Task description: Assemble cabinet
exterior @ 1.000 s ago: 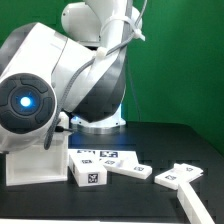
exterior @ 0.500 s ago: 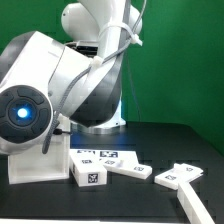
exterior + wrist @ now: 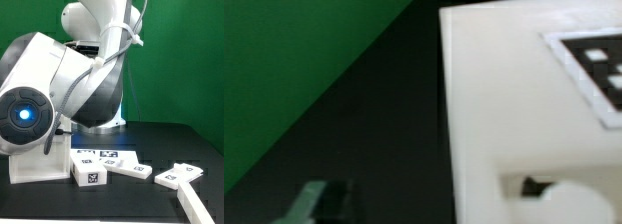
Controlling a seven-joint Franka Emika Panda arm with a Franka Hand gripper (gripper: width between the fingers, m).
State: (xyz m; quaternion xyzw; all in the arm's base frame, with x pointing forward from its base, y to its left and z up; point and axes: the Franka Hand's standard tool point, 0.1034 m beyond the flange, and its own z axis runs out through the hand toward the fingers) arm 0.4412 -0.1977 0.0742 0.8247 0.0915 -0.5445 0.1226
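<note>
One arm (image 3: 70, 85) fills most of the exterior view, and it is the nearest thing to you. Its round joint with the blue light (image 3: 22, 115) sits at about 9 o'clock in the picture. Compared with one second ago, this joint stands a little lower. Compared with half a second ago, you will find almost no change.

Directly under this joint, at about 8 o'clock, stands the cabinet (image 3: 33, 168) on the black table (image 3: 190, 140). It has shifted slightly to the right.

In the wrist view the cabinet (image 3: 509, 130) shows as a wide white face with a black-and-white tag (image 3: 589, 65) on it and a small dark notch (image 3: 539, 185) further along. Of the gripper (image 3: 322, 203) you see only a blurred grey-green part beside the cabinet's edge. I cannot tell whether the pincer is released or clenched, and in the exterior view the arm hides it.

From the cabinet toward 3 o'clock lie the loose white panels: one tagged panel (image 3: 88, 176) just beside it, a second panel (image 3: 130, 168) next, and the far panels (image 3: 178, 176) well apart. None of them has moved.

A little behind the first panel lies the marker board (image 3: 105, 154). Further back stands the arm's base (image 3: 98, 120), and behind everything hangs the green backdrop (image 3: 185, 60).
</note>
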